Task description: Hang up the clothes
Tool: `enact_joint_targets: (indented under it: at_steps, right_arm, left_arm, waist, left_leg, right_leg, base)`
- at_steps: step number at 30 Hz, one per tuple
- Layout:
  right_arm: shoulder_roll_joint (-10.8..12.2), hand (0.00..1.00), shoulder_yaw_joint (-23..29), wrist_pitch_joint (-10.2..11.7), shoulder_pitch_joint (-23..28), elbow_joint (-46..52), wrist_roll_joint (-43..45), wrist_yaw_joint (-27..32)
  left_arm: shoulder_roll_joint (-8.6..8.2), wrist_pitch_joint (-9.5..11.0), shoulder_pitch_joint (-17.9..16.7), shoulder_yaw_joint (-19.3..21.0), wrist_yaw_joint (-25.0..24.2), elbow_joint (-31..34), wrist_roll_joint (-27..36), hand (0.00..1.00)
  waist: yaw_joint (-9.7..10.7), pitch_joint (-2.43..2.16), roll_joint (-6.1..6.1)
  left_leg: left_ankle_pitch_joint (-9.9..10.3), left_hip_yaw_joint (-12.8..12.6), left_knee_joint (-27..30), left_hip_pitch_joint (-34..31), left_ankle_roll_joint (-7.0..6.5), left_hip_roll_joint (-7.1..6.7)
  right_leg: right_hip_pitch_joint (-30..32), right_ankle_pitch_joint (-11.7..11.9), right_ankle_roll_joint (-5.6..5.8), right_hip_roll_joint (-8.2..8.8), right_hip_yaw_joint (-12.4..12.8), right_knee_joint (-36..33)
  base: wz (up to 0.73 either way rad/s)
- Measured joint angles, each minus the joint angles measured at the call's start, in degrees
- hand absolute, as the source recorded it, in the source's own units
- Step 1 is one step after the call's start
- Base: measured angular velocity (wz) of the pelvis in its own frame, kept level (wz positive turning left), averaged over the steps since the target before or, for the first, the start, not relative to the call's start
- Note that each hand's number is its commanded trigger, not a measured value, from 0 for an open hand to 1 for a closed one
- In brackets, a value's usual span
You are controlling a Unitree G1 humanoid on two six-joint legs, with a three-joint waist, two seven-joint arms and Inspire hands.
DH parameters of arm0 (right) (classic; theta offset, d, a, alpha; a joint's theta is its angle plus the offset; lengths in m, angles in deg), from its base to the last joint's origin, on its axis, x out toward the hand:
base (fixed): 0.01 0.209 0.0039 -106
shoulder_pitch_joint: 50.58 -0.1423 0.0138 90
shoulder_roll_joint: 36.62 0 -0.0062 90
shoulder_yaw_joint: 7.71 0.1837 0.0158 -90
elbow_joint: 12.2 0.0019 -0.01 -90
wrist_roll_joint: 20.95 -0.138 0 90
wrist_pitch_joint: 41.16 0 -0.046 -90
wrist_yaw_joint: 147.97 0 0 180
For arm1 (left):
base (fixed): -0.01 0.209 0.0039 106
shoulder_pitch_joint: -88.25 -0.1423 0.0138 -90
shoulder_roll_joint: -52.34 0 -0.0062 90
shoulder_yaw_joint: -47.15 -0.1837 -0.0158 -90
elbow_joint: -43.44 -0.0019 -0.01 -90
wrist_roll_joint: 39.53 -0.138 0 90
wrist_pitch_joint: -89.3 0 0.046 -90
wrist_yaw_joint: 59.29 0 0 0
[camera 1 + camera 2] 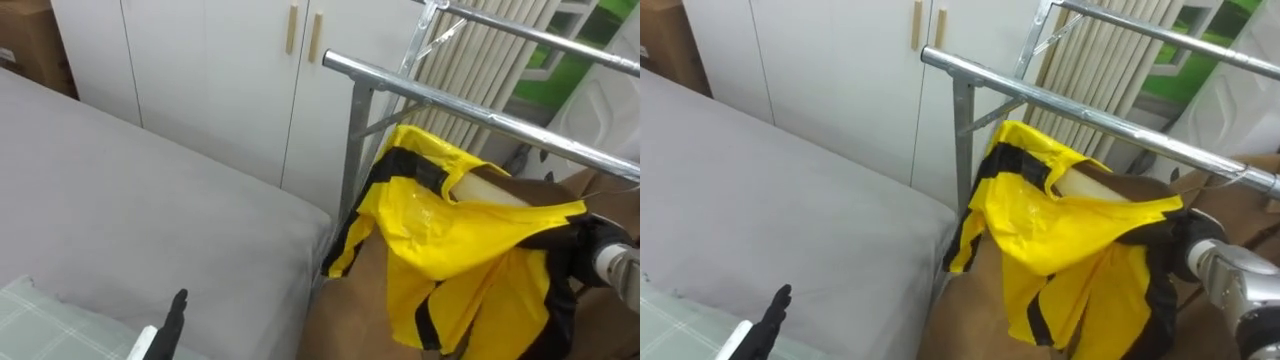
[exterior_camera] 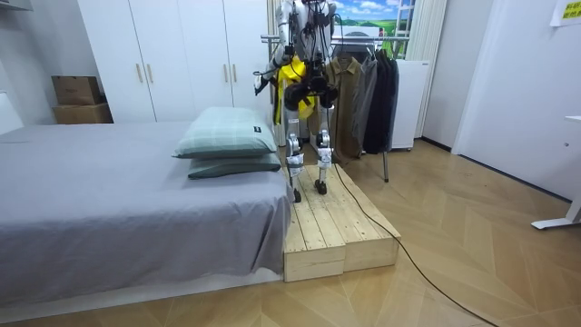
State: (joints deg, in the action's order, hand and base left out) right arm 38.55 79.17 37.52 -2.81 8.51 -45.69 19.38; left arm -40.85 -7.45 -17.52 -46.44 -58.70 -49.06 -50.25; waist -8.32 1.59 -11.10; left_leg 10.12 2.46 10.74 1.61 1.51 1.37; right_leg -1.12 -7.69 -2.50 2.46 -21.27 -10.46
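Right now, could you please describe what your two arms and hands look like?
The left hand has slim black fingers and a small white tag at its back. The right hand is black where it shows, and behind it comes a rounded, silver-grey metal wrist.

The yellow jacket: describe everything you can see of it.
The yellow jacket is glossy, thin fabric with black bands and trim, crumpled and creased. It hangs bunched just below the metal rail, draped over a pale rounded bar, perhaps a hanger. Its lower part dangles beside the corner of the bed. The robot's right arm meets its right side.
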Motion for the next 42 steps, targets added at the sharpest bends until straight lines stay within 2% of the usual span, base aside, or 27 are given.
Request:
enact_joint_targets:
  at_steps: [3,6,8,13,23,24,25,26,32,42]
  right_arm:
    - [0.09,1.00,-0.11,0.01,0.02,-0.02,0.02,-0.03]
    - [0.45,1.00,-0.11,0.51,0.07,-0.02,0.01,-0.17]
    - [0.99,1.00,-0.11,1.56,0.41,-0.06,0.00,-0.57]
    - [2.00,1.00,-1.58,1.94,2.98,-1.21,-0.92,-1.85]
    - [2.36,1.00,-3.56,3.12,3.08,-4.49,-2.47,-4.47]
    - [2.37,0.85,-3.55,3.19,3.08,-4.49,-2.47,-4.57]
    - [2.37,0.57,-3.55,3.26,3.08,-4.49,-2.47,-4.61]
    - [2.36,0.00,-3.56,3.31,3.08,-4.49,-2.52,-4.58]
    - [2.34,0.00,-3.43,4.31,3.07,-4.38,-1.70,-3.59]
    - [2.32,0.00,-3.61,4.45,3.06,-2.52,0.28,0.49]
  left_arm:
    - [0.07,-0.35,0.00,-0.61,-0.20,0.23,-0.06,0.00]
    - [0.81,-0.35,0.00,-0.60,-1.26,1.29,-0.10,0.00]
    - [1.40,-0.34,0.01,-0.71,-1.44,1.85,-0.13,0.00]
    - [1.65,-0.34,0.16,-1.11,-2.03,2.32,-0.13,0.00]
    - [2.02,-0.34,0.65,-2.18,-2.89,2.33,-0.08,0.00]
    - [2.03,-0.34,0.65,-2.31,-2.98,2.33,-0.08,0.00]
    - [2.03,-0.34,0.65,-2.43,-3.34,2.34,-0.08,0.00]
    - [2.04,-0.34,0.65,-2.51,-3.48,2.38,-0.11,0.00]
    - [1.92,-0.34,0.85,-3.62,-4.08,2.48,-0.07,0.00]
    - [2.36,-0.30,0.84,-6.06,-3.70,2.49,-0.10,0.00]
  waist:
    - [-0.05,0.00,0.00]
    - [-0.21,-0.01,-0.01]
    - [-0.18,-0.02,-0.01]
    - [-0.78,-0.03,0.02]
    - [-1.30,0.02,0.88]
    - [-1.28,0.02,0.93]
    - [-1.29,0.00,1.01]
    - [-1.30,-0.02,1.08]
    - [-1.02,-0.04,1.10]
    - [-0.93,-0.21,0.82]
  left_leg:
    - [0.00,-0.02,-0.05,-0.12,0.00,0.04]
    - [0.00,-0.03,0.00,-0.13,0.00,0.22]
    - [0.00,-0.03,0.07,-0.10,0.00,0.35]
    - [0.01,-0.97,0.11,-0.06,0.01,0.64]
    - [0.01,-1.75,0.14,0.08,0.06,0.91]
    - [0.00,-1.75,0.17,0.04,0.07,0.91]
    - [-0.01,-1.75,0.18,0.01,0.09,0.91]
    - [-0.02,-1.78,0.17,-0.06,0.11,0.94]
    - [-0.05,-1.82,0.14,-0.45,0.14,0.94]
    - [-0.06,-2.31,0.16,-0.45,0.14,0.89]
  right_leg:
    - [-0.04,-0.01,0.01,-0.06,0.03,0.45]
    - [-0.10,0.12,-0.19,-0.54,0.02,0.63]
    - [-0.15,0.17,-0.27,-0.55,0.02,0.66]
    - [-0.27,0.19,-0.31,-0.59,0.08,0.76]
    - [-0.33,0.33,-0.53,-0.69,0.12,0.69]
    - [-0.30,0.33,-0.53,-0.67,0.10,0.65]
    - [-0.26,0.32,-0.54,-0.67,0.10,0.62]
    - [-0.14,0.30,-0.58,-0.68,0.14,0.56]
    - [0.21,0.26,-0.65,-0.61,-0.01,0.60]
    - [0.73,0.26,-0.66,-0.59,0.68,0.25]
  base:
    - [0.00]
    - [0.00]
    - [0.00]
    - [-0.01]
    - [-0.01]
    - [0.00]
    - [0.00]
    - [0.00]
    - [0.00]
    - [-0.03]
